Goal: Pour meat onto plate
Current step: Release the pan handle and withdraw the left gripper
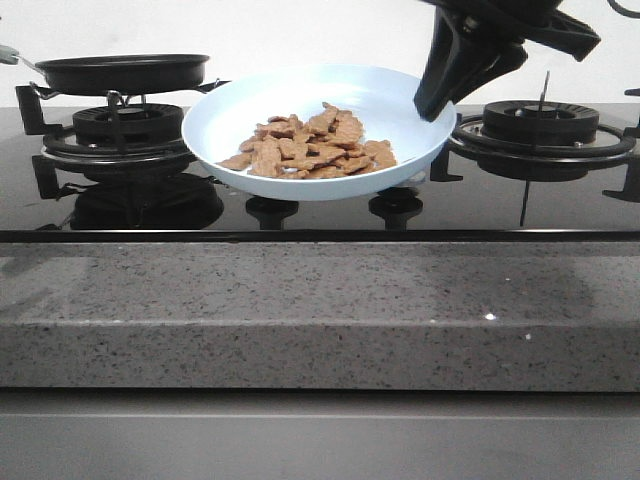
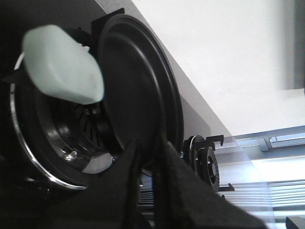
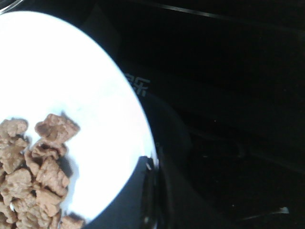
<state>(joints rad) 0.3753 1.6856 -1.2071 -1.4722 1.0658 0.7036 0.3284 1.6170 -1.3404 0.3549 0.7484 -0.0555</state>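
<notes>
Between the burners, right gripper (image 1: 436, 108) clamps the plate (image 1: 300, 95) rim, meat (image 1: 312, 146) heaped inside; left gripper (image 2: 151, 157) is closing by the pan (image 1: 122, 70).

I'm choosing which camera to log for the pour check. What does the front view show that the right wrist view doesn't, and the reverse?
Only the front view shows the black frying pan on the left burner, and the whole plate raised off the stove. Only the right wrist view shows the right gripper clamped on the plate's rim close up. Both show the meat heaped on the plate.
</notes>
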